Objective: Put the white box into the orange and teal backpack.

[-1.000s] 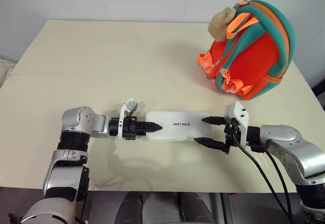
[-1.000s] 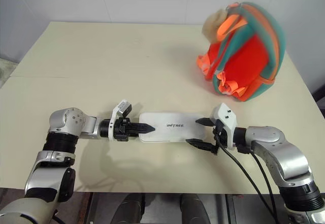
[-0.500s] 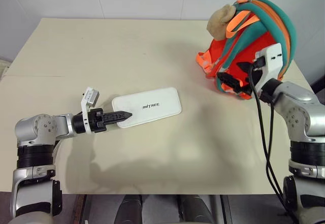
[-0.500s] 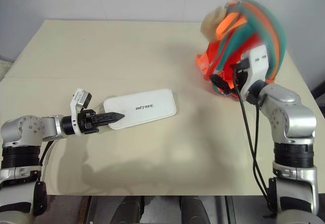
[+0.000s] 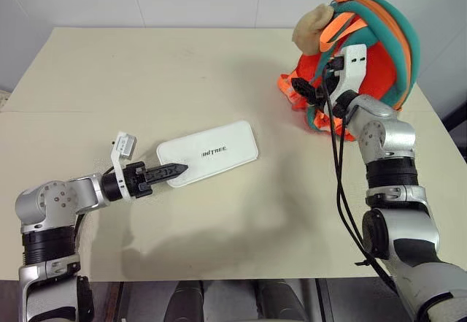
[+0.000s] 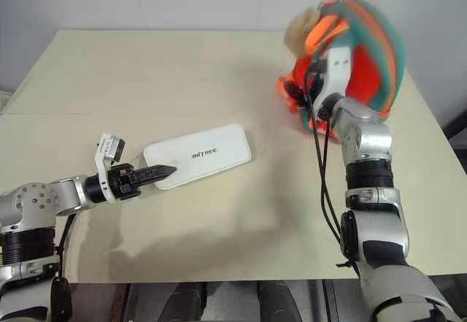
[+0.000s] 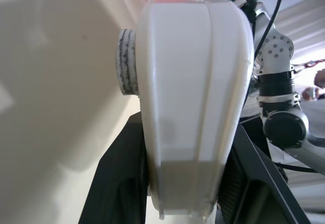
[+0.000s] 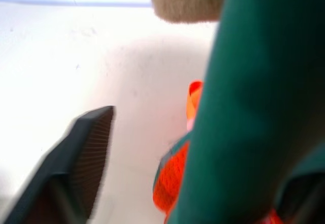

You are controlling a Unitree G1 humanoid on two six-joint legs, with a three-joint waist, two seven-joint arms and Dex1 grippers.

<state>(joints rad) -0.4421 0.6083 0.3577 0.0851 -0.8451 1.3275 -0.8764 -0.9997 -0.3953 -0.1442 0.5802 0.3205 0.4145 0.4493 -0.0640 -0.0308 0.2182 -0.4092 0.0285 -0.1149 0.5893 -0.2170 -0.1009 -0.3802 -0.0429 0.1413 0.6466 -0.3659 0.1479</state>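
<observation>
The flat white rectangular box [image 5: 208, 153] with rounded corners and small dark lettering sits near the middle of the beige table [image 5: 146, 74], its long axis running diagonally: the near end points toward the robot's left, the far end toward the backpack on the right. Whether it rests flat or slightly lifted cannot be told. The left gripper [image 5: 172, 169] has its two black fingers pinched on the box's near-left end, one above and one below the case; the left wrist view confirms the white edge [image 7: 195, 97] clamped between both dark pads. The orange and teal backpack [image 5: 379, 52], small and rounded with teal straps, orange webbing and a tan plush toy [image 5: 312, 28] at its top, stands upright at the far right of the table, well apart from the box. The right gripper [image 5: 303, 88] is at the backpack's strap side, fingers parted, a teal strap [image 8: 244, 97] between them in the right wrist view; whether they press on it cannot be told. The backpack's opening is hidden from view.
</observation>
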